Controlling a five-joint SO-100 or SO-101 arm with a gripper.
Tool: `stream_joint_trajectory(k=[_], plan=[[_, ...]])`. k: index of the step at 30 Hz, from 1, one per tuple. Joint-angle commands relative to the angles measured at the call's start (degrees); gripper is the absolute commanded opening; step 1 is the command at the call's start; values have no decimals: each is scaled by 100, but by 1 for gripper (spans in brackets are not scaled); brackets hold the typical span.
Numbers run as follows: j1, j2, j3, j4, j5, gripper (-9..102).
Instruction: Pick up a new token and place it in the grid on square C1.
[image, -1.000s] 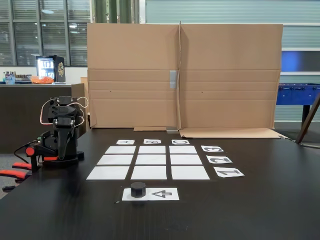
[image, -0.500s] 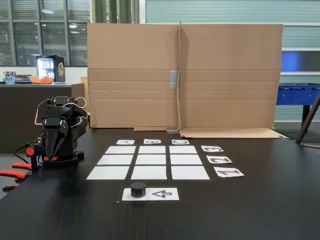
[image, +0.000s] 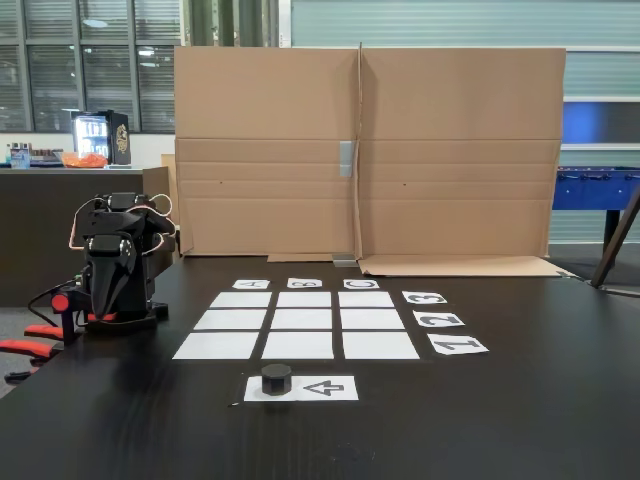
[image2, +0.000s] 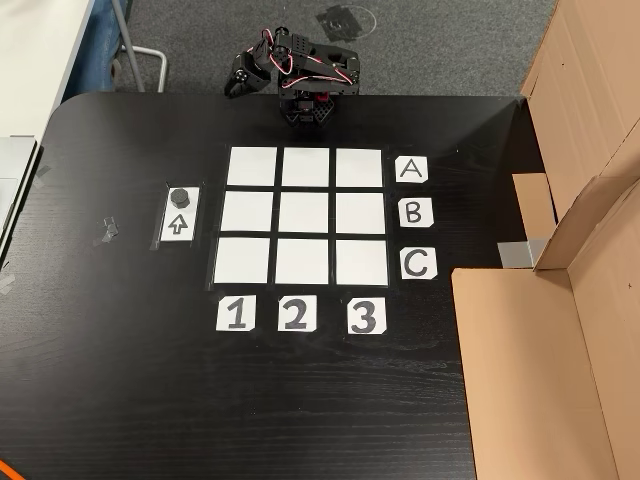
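The black hexagonal token (image: 276, 378) sits on the left end of a white sheet printed with an arrow (image: 325, 387), in front of the grid (image: 303, 320). In the other view the token (image2: 180, 196) lies left of the grid (image2: 306, 214). Square C1 (image: 380, 345) is the front right rectangle in the fixed view and the bottom left one (image2: 241, 261) in the other view; it is bare. My gripper (image: 108, 298) hangs folded down on the arm at the table's left edge, far from the token, fingers together and holding nothing.
A tall cardboard wall (image: 365, 150) stands behind the grid, and cardboard sheets (image2: 540, 350) lie at the right in the other view. Labels A, B, C (image2: 413, 213) and 1, 2, 3 (image2: 294, 315) edge the grid. The arm's base (image2: 305, 100) sits at the table's edge.
The folded arm has swung about its base so that the gripper now faces the fixed camera. The token and papers have not moved.
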Motion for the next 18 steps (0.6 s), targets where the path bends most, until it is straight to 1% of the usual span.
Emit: stream_joint_trajectory(k=[1,12,16,18], plan=[[44,0,-158,-97,53,-1],[105,-35,-378,-123,35,-1],[149,-483,-668,-334,35,-1],[105,-1063,-835,-712,-62,-1]])
